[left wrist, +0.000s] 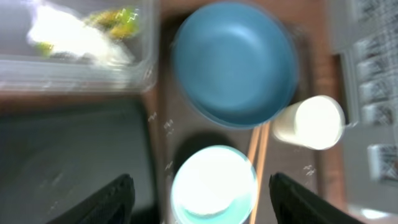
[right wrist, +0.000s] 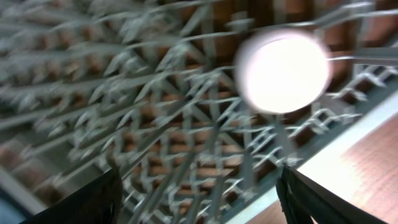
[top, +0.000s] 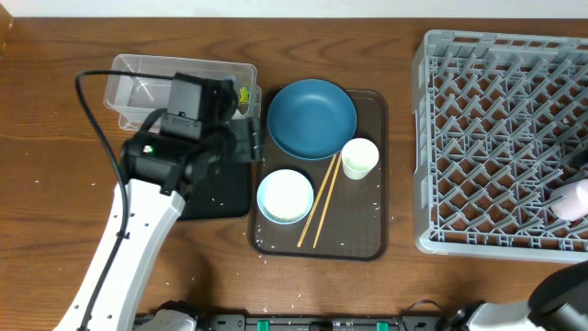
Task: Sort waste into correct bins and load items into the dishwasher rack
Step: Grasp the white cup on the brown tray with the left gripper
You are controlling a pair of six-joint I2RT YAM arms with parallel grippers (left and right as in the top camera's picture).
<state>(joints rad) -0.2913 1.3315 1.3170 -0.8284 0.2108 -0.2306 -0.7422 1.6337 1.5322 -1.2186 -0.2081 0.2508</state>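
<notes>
My left gripper [left wrist: 208, 200] is open and empty, tilted toward the white bowl [left wrist: 213, 185] on the brown tray; overhead it hangs over the black tray [top: 220, 198]. The clear tub [top: 138, 87] holds the white tissue [left wrist: 74, 38] and the yellow-green wrapper [left wrist: 115, 17]. The blue dish [top: 311, 118], cream cup [top: 359, 157] and two chopsticks [top: 320, 204] lie on the brown tray. Rice grains [left wrist: 166, 126] dot the tray. My right gripper [right wrist: 199, 199] is open and empty over the grey rack [top: 501, 138], with the pink cup [right wrist: 283, 71] standing in the rack beyond it.
The brown serving tray [top: 377, 221] sits between the bins and the rack. White specks lie scattered on the brown and black trays. The right arm [top: 562, 292] enters at the bottom right corner.
</notes>
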